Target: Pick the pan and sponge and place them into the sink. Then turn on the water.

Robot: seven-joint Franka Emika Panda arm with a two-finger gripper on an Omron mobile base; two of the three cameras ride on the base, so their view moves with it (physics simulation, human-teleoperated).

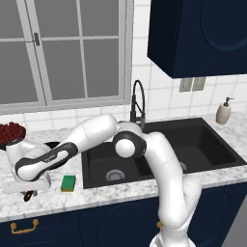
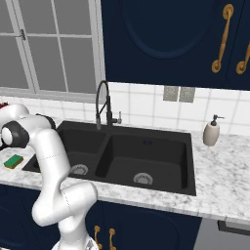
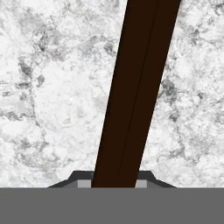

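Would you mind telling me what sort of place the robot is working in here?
A home-style kitchen, rendered in simulation: a black double-basin sink with an arched faucet set in a marble counter, navy cabinets above, and a window behind.

1. You have a beige soap dispenser [image 1: 223,111] standing on the marble counter [image 1: 120,193], near the right back corner.
2. A bowl of red fruit [image 1: 10,133] sits far left, below the window [image 1: 62,53].
3. Dark blue cabinets [image 2: 166,34] hang above.
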